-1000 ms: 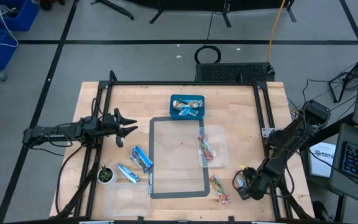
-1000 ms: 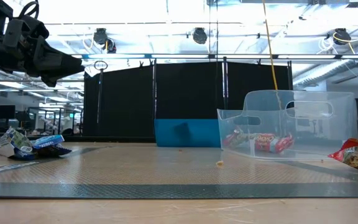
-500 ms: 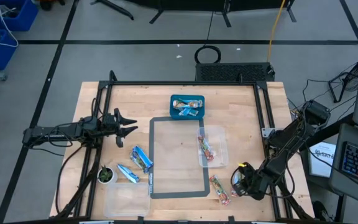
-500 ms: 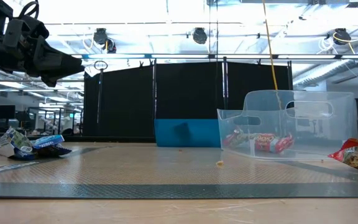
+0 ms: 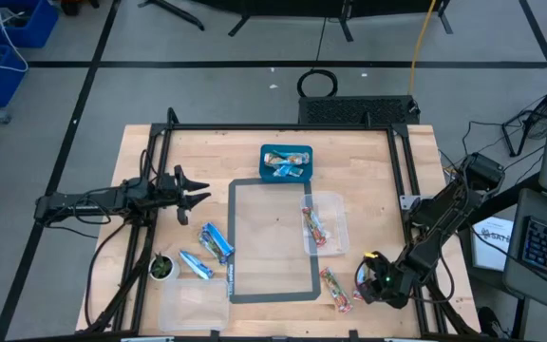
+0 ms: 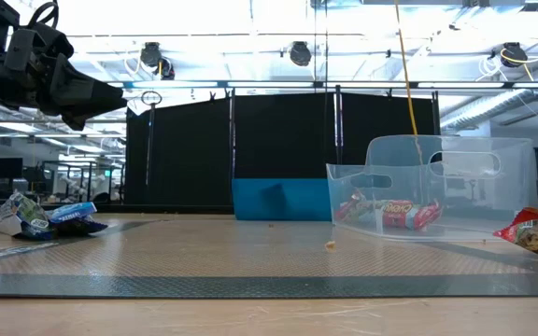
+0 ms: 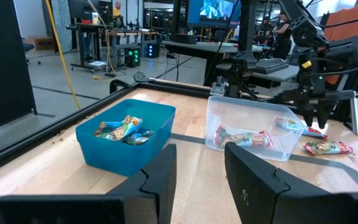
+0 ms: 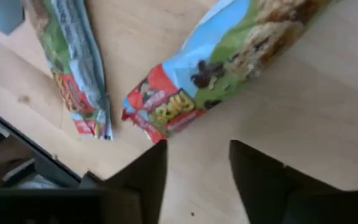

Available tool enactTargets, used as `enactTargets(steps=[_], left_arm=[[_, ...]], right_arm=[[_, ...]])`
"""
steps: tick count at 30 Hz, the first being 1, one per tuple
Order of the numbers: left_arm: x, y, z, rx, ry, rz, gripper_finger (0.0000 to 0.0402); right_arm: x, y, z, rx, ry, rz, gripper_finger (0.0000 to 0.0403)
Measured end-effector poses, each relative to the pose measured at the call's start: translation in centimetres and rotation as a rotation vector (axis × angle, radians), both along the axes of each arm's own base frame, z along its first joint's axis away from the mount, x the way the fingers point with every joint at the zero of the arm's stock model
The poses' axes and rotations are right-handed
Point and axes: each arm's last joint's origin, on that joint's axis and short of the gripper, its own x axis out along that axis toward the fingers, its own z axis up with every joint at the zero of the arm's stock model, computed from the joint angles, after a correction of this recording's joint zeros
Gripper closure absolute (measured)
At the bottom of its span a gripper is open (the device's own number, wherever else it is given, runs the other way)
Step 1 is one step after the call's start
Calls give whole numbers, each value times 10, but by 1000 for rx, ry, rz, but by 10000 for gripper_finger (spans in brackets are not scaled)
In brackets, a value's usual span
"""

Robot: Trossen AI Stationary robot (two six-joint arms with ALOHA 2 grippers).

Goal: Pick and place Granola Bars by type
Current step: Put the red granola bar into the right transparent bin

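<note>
Right wrist view: right tool (image 8: pixel 194 163) released over red-wrapped bar (image 8: pixel 229 62), print unreadable; left tool (image 7: pixel 201 180) parted, empty

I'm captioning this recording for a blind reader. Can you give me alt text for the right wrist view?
Looking down at the wooden table, the right gripper hangs open just above a red-and-green wrapped granola bar, not touching it. A second bar in the same kind of wrapper lies beside it on the wood.
</note>
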Motion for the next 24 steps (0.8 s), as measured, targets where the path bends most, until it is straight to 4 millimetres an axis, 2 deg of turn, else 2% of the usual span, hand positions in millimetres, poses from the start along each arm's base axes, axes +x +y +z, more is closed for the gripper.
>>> enactTargets(steps=[3,7,12,20,24], left_arm=[[0,0,0,0,0,0,263],[0,0,0,0,0,0,263],[0,0,0,0,0,0,263],[0,0,0,0,0,0,263],[0,0,0,0,0,0,263]], right_arm=[[-1,-6,-6,-13,-7,-78,200],[0,-10,-11,9,-1,-137,179],[4,-8,-11,47,-53,-141,183],[8,-14,-12,-55,-158,-206,194],[9,-20,-13,-99,-143,-222,195]])
